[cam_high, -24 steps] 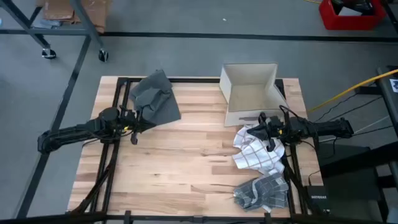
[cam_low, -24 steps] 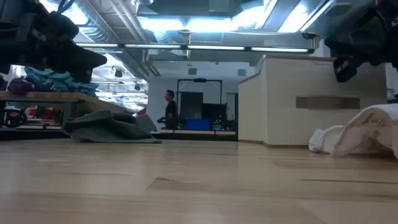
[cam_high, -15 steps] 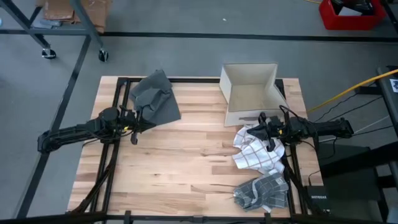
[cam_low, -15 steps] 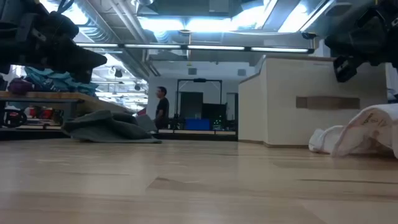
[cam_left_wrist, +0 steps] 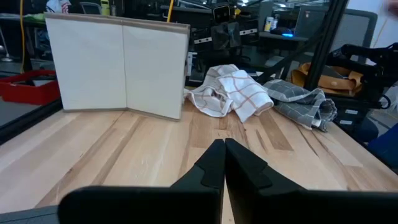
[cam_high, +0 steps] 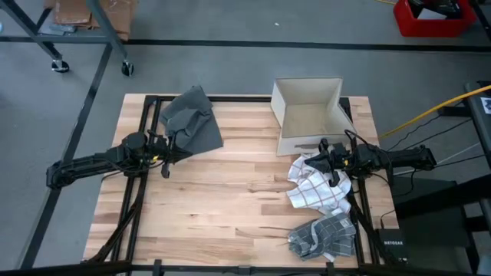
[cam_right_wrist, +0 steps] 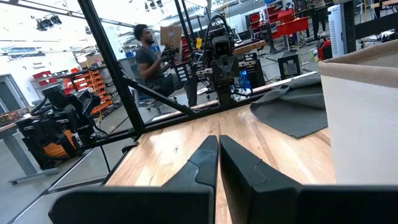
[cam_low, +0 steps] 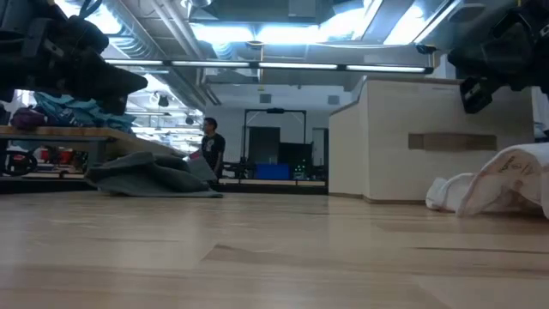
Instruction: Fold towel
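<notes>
The left gripper (cam_high: 170,149) sits at the table's (cam_high: 230,192) left, fingers pressed together, empty. The right gripper (cam_high: 321,157) waits at the right, above the checked towel (cam_high: 314,192), fingers together too.

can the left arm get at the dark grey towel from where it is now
Probably yes. The left gripper hangs shut above the edge of the dark grey towel at the table's far left, with only air between them. The box stands well off to the right, so it should not be in the way.

Two dark, slender jointed arms, black cables along their links, left gripper (cam_left_wrist: 224,163) with matte black wedge-shaped fingers tapering to thin tips, right gripper (cam_right_wrist: 218,155) of the same black angular form
</notes>
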